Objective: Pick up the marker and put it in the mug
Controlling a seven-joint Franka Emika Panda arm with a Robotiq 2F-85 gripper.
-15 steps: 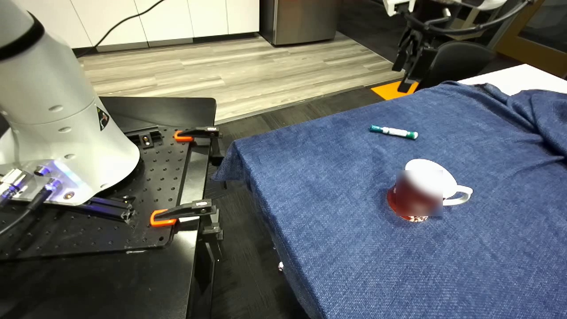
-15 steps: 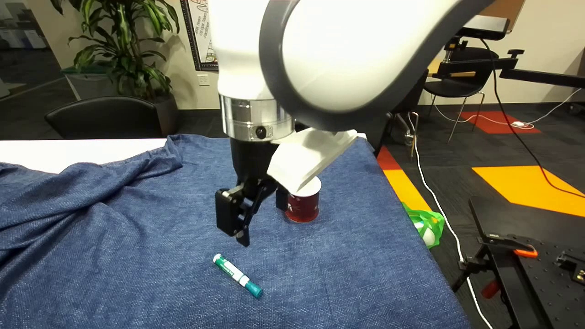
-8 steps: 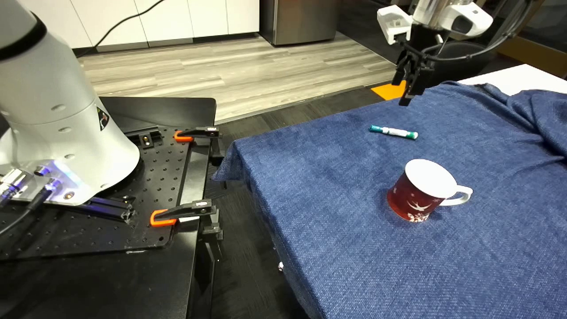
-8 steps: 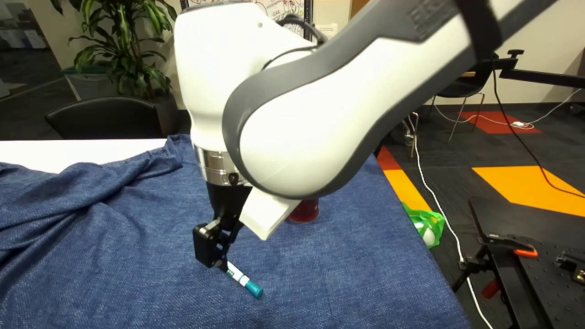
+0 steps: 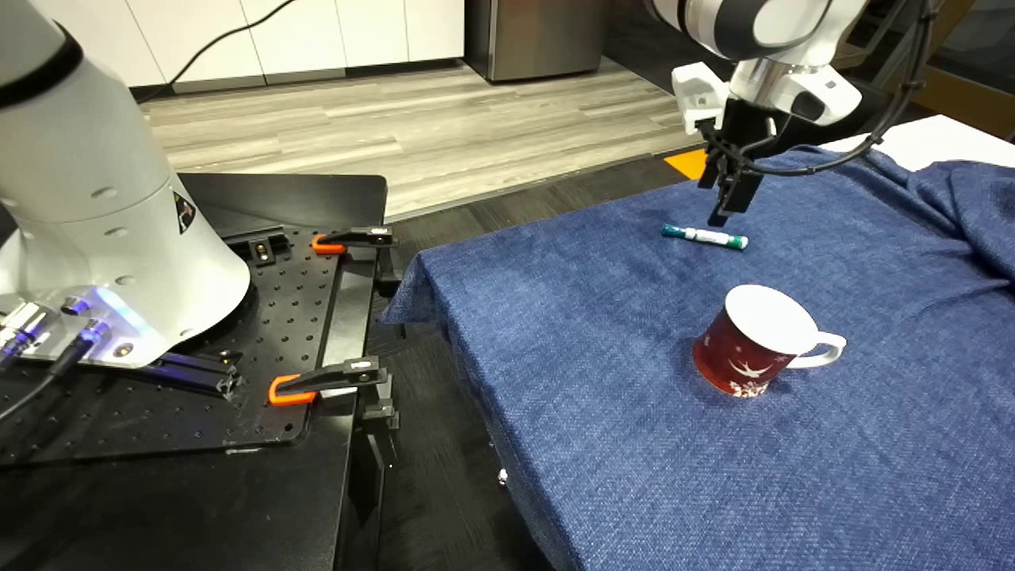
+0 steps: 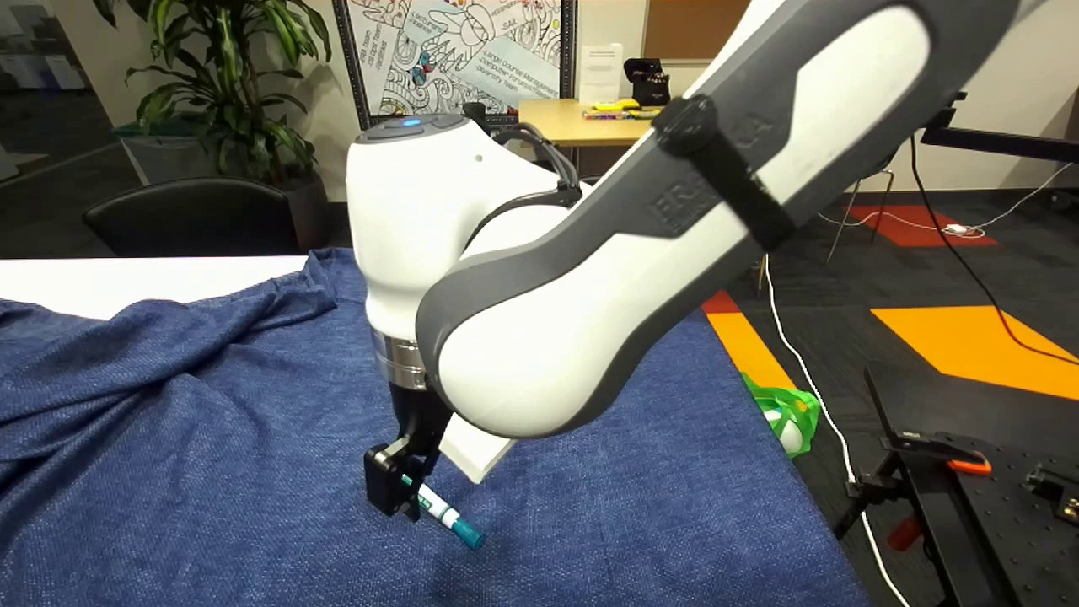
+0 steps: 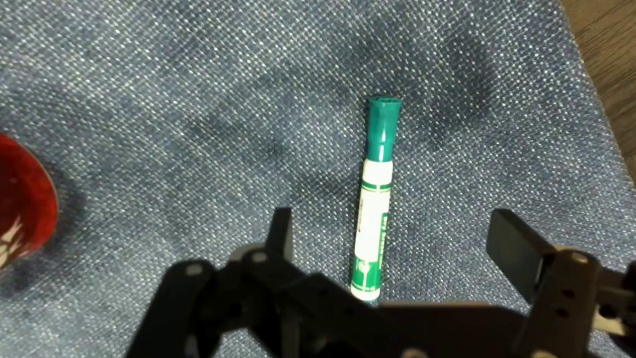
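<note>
Wrist view: gripper (image 7: 391, 233) with 2 fingers (image 7: 283, 233) spread wide; marker (image 7: 372, 214) lies on blue cloth (image 7: 213, 114) below gap between fingers, apart from both, appearing nearer 1 of them, teal cap (image 7: 382, 128) reaching beyond fingertips. Mug (image 7: 25, 199), cropped at edge, sits outside gap, beyond that nearer finger. In exterior view, mug (image 5: 733, 353) stands upright, apart from fingers, white handle (image 5: 838, 346) showing. In exterior view, gripper partly hides marker (image 6: 435, 504) toward end opposite cap.
</note>
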